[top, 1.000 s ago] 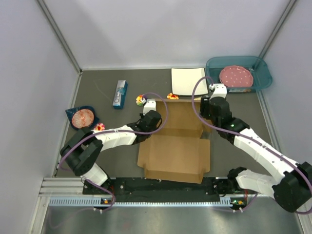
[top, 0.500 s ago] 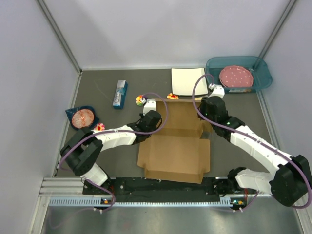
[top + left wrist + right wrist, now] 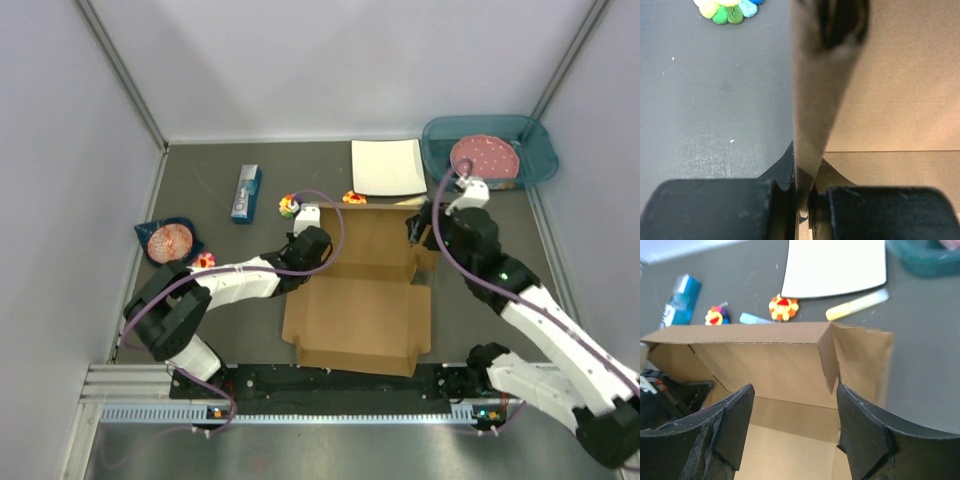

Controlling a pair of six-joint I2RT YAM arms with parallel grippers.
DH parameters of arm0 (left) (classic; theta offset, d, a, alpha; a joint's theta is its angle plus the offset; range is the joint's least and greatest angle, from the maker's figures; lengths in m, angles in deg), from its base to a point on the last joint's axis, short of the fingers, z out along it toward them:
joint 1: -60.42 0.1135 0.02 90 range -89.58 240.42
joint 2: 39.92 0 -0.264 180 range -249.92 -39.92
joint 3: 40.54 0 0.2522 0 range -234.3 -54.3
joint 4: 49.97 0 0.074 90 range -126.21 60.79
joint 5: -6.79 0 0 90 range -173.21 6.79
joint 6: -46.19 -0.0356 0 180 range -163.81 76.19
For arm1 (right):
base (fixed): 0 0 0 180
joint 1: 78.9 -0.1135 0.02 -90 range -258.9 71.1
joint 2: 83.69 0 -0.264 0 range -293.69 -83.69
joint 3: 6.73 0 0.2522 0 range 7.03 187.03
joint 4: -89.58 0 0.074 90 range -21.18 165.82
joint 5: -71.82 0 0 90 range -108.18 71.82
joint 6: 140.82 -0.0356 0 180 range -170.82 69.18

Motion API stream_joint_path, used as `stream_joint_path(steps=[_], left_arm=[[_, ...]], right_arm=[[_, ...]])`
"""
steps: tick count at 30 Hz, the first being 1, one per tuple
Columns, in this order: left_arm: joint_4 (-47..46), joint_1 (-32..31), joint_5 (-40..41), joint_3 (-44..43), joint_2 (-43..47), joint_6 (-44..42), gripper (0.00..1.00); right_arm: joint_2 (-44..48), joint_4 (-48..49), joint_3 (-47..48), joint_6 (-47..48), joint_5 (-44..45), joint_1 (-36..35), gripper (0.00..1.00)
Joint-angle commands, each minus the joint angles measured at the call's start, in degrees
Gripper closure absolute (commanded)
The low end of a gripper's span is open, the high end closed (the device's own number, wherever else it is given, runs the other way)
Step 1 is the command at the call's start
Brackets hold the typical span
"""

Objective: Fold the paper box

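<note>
Paper box partly folded: back and side walls stood raised, front flaps lay flat. Left gripper pinched the left wall; right gripper hung open, empty.

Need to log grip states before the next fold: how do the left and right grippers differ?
The left gripper is shut, its fingers pinching a raised side flap of the paper box; the right gripper is open, its fingers apart and holding nothing. The left gripper is at the box's left side, the right gripper at its far right corner. Both have black fingers.
</note>
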Motion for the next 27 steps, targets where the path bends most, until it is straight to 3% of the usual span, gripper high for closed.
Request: stream_joint_path(steps=[1, 9, 18, 21, 27], left_arm=[[12.1, -0.1, -1.6, 1.6, -1.8, -0.9, 1.00], [13.3, -0.1, -2.5, -0.3, -1.4, -0.6, 1.00], [13.4, -0.5, -2.4, 0.1, -0.8, -0.2, 1.00], [13.4, -0.9, -2.1, 0.2, -0.8, -0.3, 1.00], [13.4, -1.1, -1.8, 0.3, -0.4, -0.2, 1.00]], right_arm=[[11.2, -6.3, 0.5, 5.8, 6.1, 0.2, 0.31], [14.2, -10.8, -5.7, 2.3, 10.4, 0.2, 0.31], [5.8, -6.4, -8.5, 0.2, 12.1, 0.3, 0.33], [2.9, -5.2, -8.1, 0.3, 13.2, 0.8, 0.38], [0.4, -3.5, -7.7, 0.9, 13.5, 0.9, 0.59]])
